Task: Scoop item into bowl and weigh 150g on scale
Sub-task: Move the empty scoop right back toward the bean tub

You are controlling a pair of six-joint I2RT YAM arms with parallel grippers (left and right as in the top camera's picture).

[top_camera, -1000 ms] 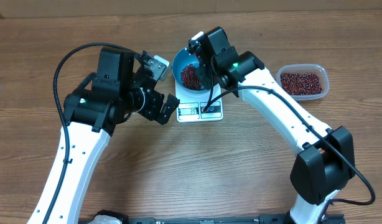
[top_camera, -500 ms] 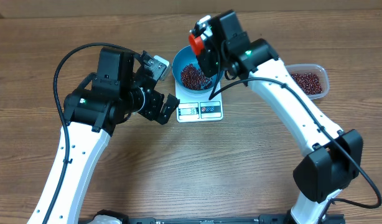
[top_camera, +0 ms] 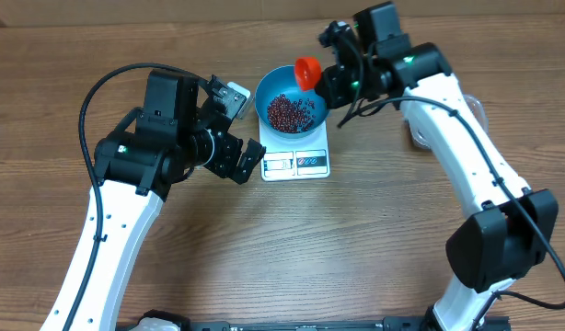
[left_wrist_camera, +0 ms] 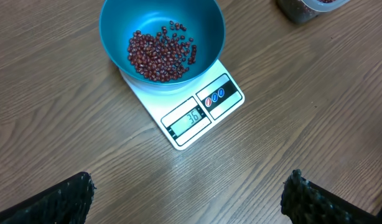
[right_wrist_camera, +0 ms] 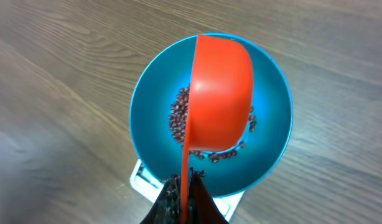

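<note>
The right fingers [right_wrist_camera: 169, 204] are clamped together on the thin handle of a red-orange scoop [right_wrist_camera: 219, 93]. The left fingers [left_wrist_camera: 63, 199] are spread wide and empty, hovering over the wooden tabletop [top_camera: 264, 248] near the scale. A clear plastic tub [left_wrist_camera: 306, 7] of beans sits off to the right, partly hidden behind the right arm in the overhead view. The blue bowl [left_wrist_camera: 116, 25] rests on the white kitchen scale [left_wrist_camera: 222, 112] and holds a shallow layer of red-brown beans [left_wrist_camera: 158, 55]. The scoop hangs above the bowl; it looks empty. The display [left_wrist_camera: 191, 117] reads 36, so the weighing looks early, with several more scoops likely needed to reach 150 grams.
</note>
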